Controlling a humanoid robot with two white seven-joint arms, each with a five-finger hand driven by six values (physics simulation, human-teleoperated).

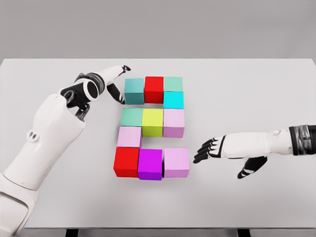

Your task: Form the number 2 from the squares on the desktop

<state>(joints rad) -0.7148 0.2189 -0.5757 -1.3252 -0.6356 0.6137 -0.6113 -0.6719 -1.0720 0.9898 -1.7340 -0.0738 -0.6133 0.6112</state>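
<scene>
The table [256, 89] is white, and the cubes sit grouped near its middle, with wide bare surface toward 3, 9 and 6 o'clock and a narrower strip toward the far edge at 12.

The cubes form a 2. Top row: teal cube [134, 91], red cube [154, 89], mint cube [173, 83]. A cyan cube [174, 100] sits just below the mint one. Middle row: green cube [132, 117], yellow cube [152, 122], a lilac cube [174, 122]. A pink cube [129, 137] sits below the green one, at the left. Bottom row: a second red cube [126, 161], magenta cube [150, 164], and a pale lilac cube [176, 162]. Neighbours touch or nearly touch.

The left hand [106, 79] is at 9 to 10 o'clock of the teal cube. Its fingers are extended and hold nothing; one dark fingertip [126, 67] points past the cube's far corner, and the thumb [117, 94] hangs down just beside the cube's left face. Whether it touches cannot be told. The forearm rises from the lower left, with the wrist bent toward the cubes.

The right hand [222, 148] lies at 3 o'clock of the pale lilac cube, near it but apart. It is flat, palm down, with fingers [203, 150] loose, spread and pointing toward the cube, empty. The arm comes in level from the right edge.
</scene>
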